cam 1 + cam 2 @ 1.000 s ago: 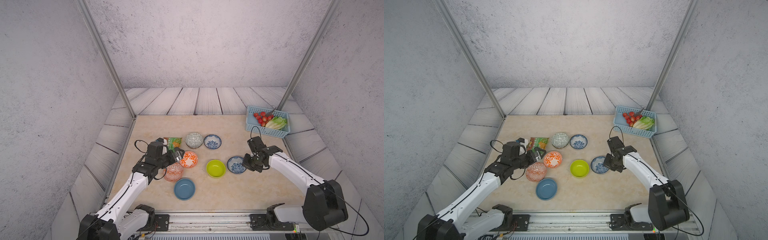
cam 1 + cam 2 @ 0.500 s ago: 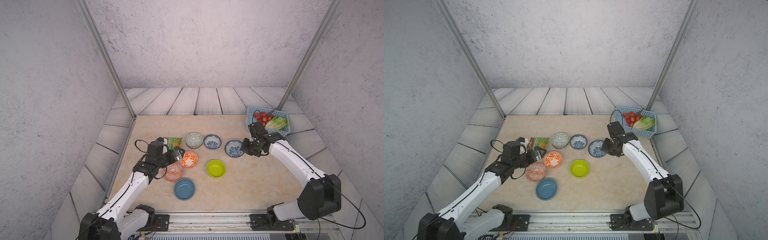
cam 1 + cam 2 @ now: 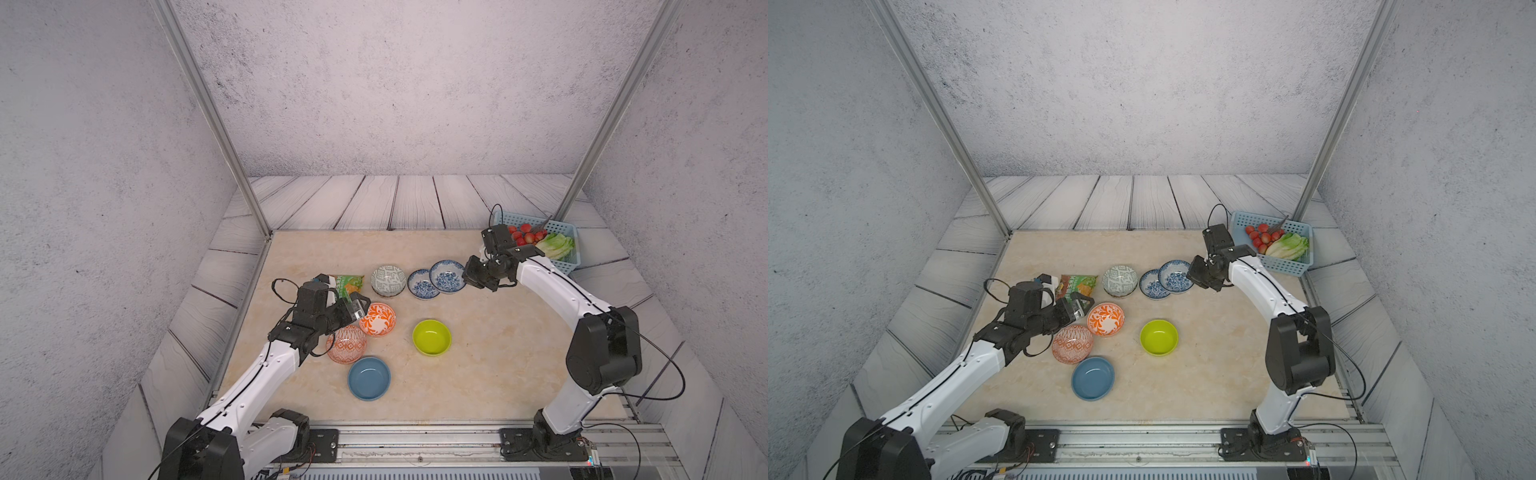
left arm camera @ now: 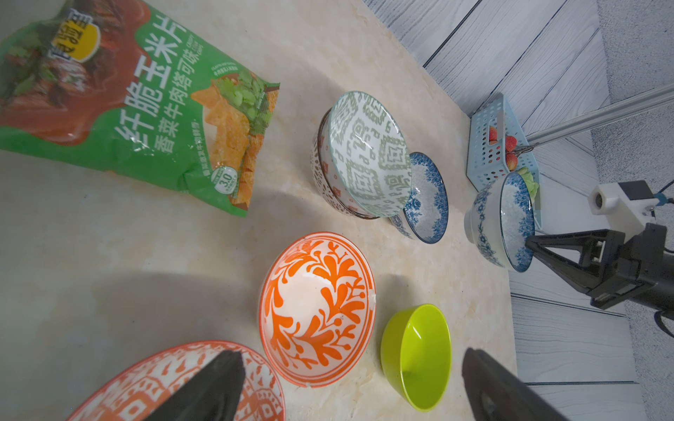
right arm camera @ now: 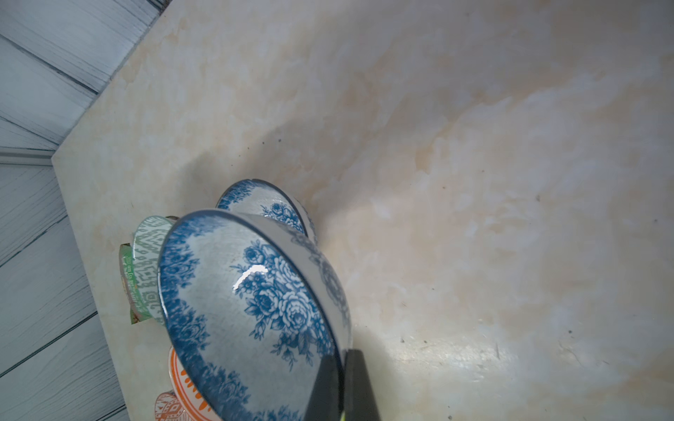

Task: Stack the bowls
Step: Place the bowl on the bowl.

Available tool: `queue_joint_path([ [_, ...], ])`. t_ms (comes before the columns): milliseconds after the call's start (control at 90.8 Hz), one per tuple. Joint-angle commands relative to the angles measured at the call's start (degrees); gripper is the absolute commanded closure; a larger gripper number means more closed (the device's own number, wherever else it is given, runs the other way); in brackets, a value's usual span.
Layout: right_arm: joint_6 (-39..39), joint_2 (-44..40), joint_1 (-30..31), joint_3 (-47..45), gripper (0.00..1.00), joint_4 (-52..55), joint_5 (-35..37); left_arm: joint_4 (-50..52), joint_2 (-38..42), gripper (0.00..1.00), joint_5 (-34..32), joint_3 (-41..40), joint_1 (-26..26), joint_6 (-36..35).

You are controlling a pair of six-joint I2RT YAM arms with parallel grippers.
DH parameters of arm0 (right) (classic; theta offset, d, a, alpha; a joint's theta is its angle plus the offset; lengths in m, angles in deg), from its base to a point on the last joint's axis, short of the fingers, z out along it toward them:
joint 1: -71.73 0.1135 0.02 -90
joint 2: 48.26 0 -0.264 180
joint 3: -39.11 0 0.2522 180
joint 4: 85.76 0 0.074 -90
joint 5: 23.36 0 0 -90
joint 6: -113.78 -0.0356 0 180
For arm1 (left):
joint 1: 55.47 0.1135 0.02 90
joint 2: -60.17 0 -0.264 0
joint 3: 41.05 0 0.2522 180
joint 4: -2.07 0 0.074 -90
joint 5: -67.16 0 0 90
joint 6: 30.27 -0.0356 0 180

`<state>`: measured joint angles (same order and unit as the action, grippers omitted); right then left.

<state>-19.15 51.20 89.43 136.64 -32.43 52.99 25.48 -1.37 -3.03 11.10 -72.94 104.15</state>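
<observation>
The right claw (image 5: 343, 355) is pinched tight on the thin rim of a floral bowl (image 3: 446, 275), one black finger inside and one outside. The bowl is glossy white glaze with blue roses in its well and a mottled blue band round the lip. It hangs tilted toward the far right of the table (image 3: 498, 365), a smooth beige marbled slab. In both top views its edge overlaps a twin bowl (image 3: 423, 284). In the left wrist view the two stand apart, so the held one looks raised. The twin sits level on the slab.

Just left of the twin, a grey-green bowl (image 4: 368, 153) with a blocky print nests askew in a lower bowl (image 4: 321, 175). That bowl has dark marks on its white outside and a brown rim.

The left claw (image 4: 352, 353) stands wide and empty, its tapered matte black fingers (image 4: 211, 379) near two orange bowls. The leaf bowl (image 3: 377, 319) has curling orange fronds on white. The checked bowl (image 3: 346, 344) lies just beside it and has small diamonds.

A plain lime bowl (image 3: 432, 336), deep and smooth, sits well apart at mid-table. A shallow blue bowl (image 3: 369, 378) lies nearest the front.

A crinkled shiny green packet (image 3: 349, 282) lies flat behind the left claw. A pale blue slotted basket (image 3: 570, 259), rectangular, holds round red fruit and ruffled leaves at the far right corner.
</observation>
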Motion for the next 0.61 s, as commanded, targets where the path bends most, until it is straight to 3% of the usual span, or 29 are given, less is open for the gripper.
queue_joint_path([
  [0, -0.42, 2.69, 1.48, 4.47, 1.0, -3.31, -2.77, -1.55, -0.45, 0.0, 0.48, 0.98, 0.11, -0.04],
  [286, 0.46, 10.47, 5.52, 11.47, 1.0, -2.38, -1.44, -1.98, -1.08, 0.0, 0.31, 1.14, 0.07, 0.2],
  [594, 0.11, 13.08, 6.29, 10.21, 1.0, -4.46, -0.3, -2.48, -2.29, 0.0, 0.66, 1.42, 0.07, 0.21],
])
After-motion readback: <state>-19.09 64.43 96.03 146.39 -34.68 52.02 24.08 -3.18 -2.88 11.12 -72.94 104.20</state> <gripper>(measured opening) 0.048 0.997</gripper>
